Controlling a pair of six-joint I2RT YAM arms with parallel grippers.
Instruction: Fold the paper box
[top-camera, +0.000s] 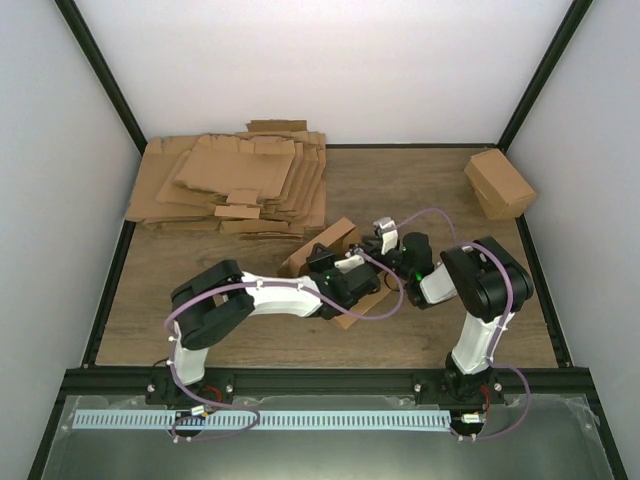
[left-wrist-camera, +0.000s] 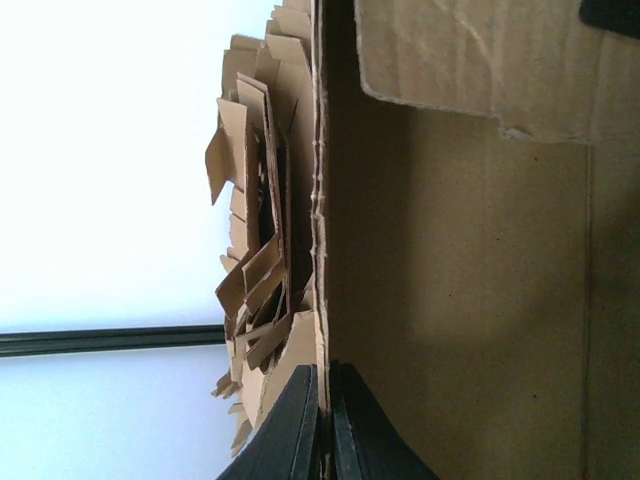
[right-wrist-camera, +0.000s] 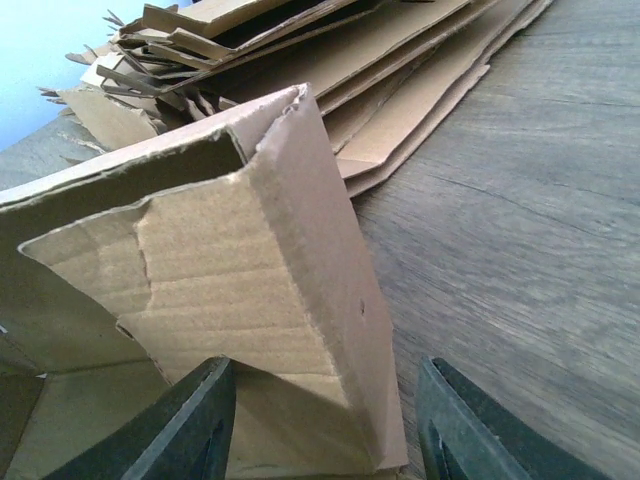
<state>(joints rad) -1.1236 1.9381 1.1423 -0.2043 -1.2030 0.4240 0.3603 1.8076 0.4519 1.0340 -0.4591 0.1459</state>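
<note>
Left tool (left-wrist-camera: 325, 385) clamped on paper box (left-wrist-camera: 460, 300) wall; right tool (right-wrist-camera: 325, 420) half open astride its end, gripping nothing. Walls up, flaps unclosed.

paper box (top-camera: 332, 240) mid worktop (top-camera: 150, 275); sheet pile (top-camera: 235, 185) just behind it, to the left; other carton (top-camera: 500, 183) well apart, behind and right.

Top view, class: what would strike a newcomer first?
The half-folded paper box in the middle, its wall pinched by the left gripper, with the right gripper open astride its end flap. Then the pile of flat cardboard sheets at the back left, and a folded carton at the back right.
</note>
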